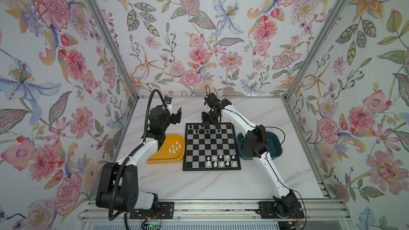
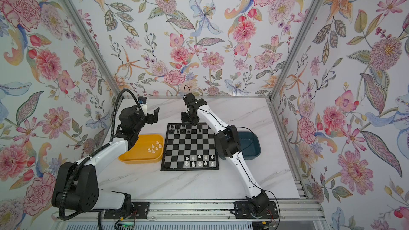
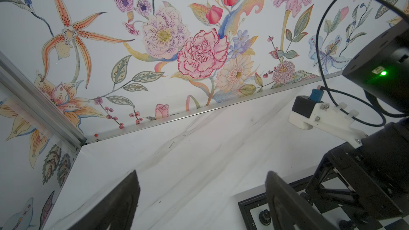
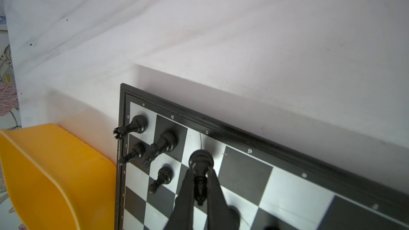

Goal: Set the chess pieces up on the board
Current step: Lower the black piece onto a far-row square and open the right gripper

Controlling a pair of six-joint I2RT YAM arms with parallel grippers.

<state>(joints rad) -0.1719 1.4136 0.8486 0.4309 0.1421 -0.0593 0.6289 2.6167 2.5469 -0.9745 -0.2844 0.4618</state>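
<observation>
Clamped on a black chess piece (image 4: 201, 159) at its slim upper body, base down over a light square in the far row of the board (image 4: 245, 169); cannot tell whether seated yet. Likely light, stiff, slick plastic, quick to twist or tip in a pinch; better taken squarely at the narrow stem and let go only once flat. Doing the holding: right gripper (image 4: 200, 172), clenched tight. Just beside, other black men (image 4: 164, 142) upright near the corner. Farther out, left gripper (image 3: 201, 173) splayed and empty above the table (image 1: 199, 184), near the yellow tray (image 1: 155, 161) of white pieces (image 1: 176, 147).
</observation>
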